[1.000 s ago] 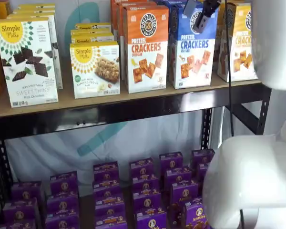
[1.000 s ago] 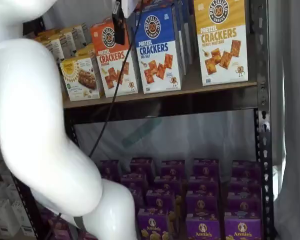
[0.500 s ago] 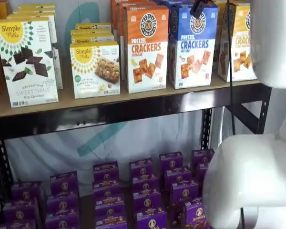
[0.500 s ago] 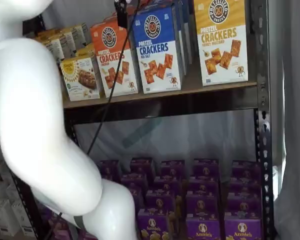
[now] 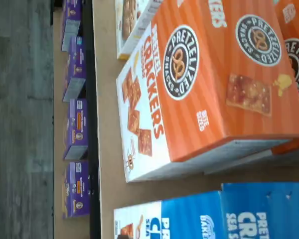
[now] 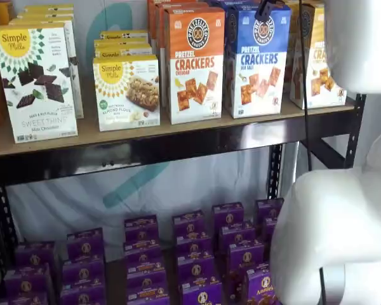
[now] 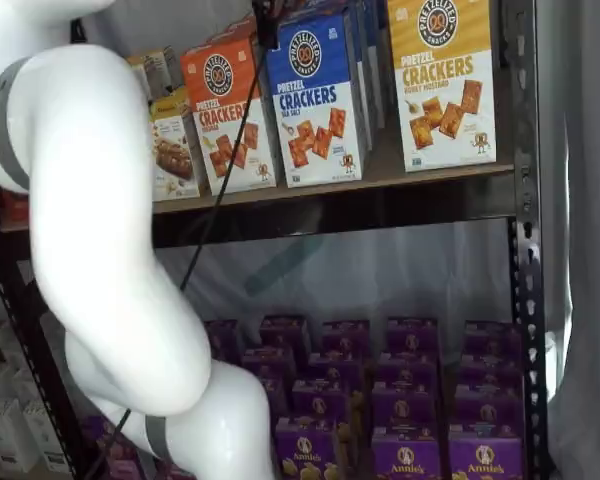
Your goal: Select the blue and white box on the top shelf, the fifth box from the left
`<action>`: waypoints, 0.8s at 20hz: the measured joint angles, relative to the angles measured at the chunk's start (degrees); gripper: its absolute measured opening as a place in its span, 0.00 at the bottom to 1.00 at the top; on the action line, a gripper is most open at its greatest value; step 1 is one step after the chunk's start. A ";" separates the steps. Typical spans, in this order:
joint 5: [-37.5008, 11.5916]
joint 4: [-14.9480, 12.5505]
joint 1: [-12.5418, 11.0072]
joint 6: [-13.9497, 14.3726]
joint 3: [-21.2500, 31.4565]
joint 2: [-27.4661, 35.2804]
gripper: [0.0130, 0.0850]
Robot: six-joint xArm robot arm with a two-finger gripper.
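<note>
Pincer (image 6: pixel 264 9) at top edge of blue and white box (image 6: pixel 257 63); open/closed unclear.

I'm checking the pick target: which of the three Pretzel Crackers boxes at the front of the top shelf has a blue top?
The middle one, the blue and white box, marked Sea Salt. The Cheddar box beside it is orange-topped; the other neighbour is yellow-topped.

Both shelf views look from the front at the top shelf (image 6: pixel 146 149) and the purple boxes (image 6: pixel 140 254) below; one faces it squarely, one (image 7: pixel 380 195) from an angle. The wrist view sits close over the shelf board (image 5: pixel 107 149), turned sideways, sharing the blue box (image 5: pixel 199 219) and orange box (image 5: pixel 189 84) with them.
</note>
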 joint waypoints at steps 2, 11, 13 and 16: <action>-0.22 -0.08 0.01 -0.14 -0.78 1.14 1.00; -0.25 -1.27 0.35 -0.52 -3.38 4.48 1.00; -0.09 -1.50 0.41 -0.62 -4.14 5.50 1.00; 0.54 -2.36 0.65 -0.74 -5.68 7.19 1.00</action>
